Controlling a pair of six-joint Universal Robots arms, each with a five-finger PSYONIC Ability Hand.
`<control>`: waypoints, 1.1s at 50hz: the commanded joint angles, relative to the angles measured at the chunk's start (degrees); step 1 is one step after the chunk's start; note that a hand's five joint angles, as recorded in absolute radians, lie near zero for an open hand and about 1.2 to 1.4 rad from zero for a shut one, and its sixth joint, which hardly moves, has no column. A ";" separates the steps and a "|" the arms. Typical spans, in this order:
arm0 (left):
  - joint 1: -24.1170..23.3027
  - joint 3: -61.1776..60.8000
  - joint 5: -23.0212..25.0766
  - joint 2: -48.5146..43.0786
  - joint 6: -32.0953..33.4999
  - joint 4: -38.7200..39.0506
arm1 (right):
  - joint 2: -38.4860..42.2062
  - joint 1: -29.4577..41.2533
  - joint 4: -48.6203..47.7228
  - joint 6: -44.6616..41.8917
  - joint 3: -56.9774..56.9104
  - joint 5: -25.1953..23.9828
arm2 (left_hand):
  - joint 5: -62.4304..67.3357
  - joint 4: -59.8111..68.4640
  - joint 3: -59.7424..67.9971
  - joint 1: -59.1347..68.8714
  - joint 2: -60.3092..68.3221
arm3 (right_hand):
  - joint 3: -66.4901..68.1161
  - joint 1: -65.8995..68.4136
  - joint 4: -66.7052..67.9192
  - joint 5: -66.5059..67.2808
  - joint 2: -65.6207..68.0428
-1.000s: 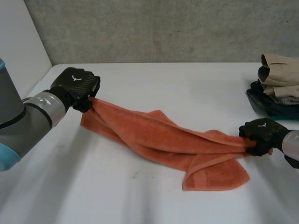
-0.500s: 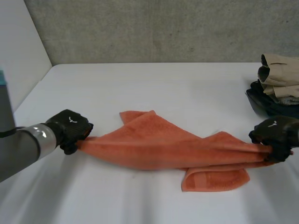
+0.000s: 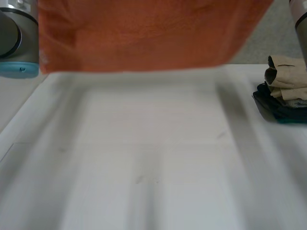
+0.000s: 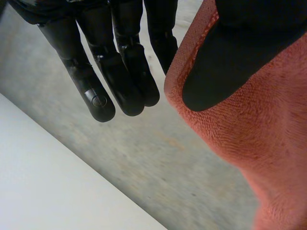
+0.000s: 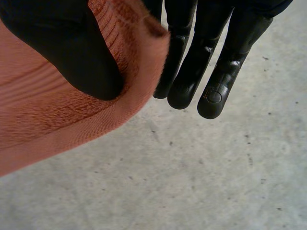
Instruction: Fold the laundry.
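Left hand (image 4: pixel 113 72) pinches one end of the towel (image 3: pixel 144 33) between its thumb and straight fingers. Right hand (image 5: pixel 211 67) pinches the other end the same way. Held up above the table (image 3: pixel 153 158), the towel hangs spread flat, its long axis running side to side, lower edge level. A clothes pile (image 3: pixel 285 91) sits at the table's right.

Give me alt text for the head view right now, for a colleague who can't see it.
An orange towel hangs spread wide across the upper part of the view, held up over the white table. The left arm shows at the towel's left edge, and a pile of folded clothes sits at the table's right side.
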 commanded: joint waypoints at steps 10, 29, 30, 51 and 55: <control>0.78 -35.16 0.46 4.30 -3.02 -1.26 | 7.52 1.65 5.71 0.51 18.50 -0.38 | 13.87 11.06 11.65 14.18 11.43 | 12.52 23.16 12.07 12.99 12.64; -0.90 -57.05 -2.71 10.01 -2.85 -21.56 | -0.28 -4.67 18.45 0.69 41.69 -2.21 | -5.76 -8.57 -7.98 -5.45 -8.19 | 12.52 23.16 12.07 12.99 12.64; -0.72 -57.14 -2.44 10.36 -2.85 -21.39 | -0.56 -4.85 18.37 0.69 42.32 -2.74 | -15.28 -18.09 -17.50 -14.97 -17.72 | 12.52 23.16 12.07 12.99 12.64; 6.67 -44.41 19.17 6.24 3.47 -14.96 | -0.73 -5.91 16.08 0.86 45.84 -7.32 | -42.97 -45.77 -45.18 -42.65 -45.40 | 12.52 23.16 12.07 12.99 12.64; 7.28 -39.75 22.16 -0.69 12.50 -19.87 | -0.65 -5.91 16.08 0.86 45.84 -7.32 | -42.46 -45.27 -44.68 -42.15 -44.89 | 12.52 23.16 12.07 12.99 12.64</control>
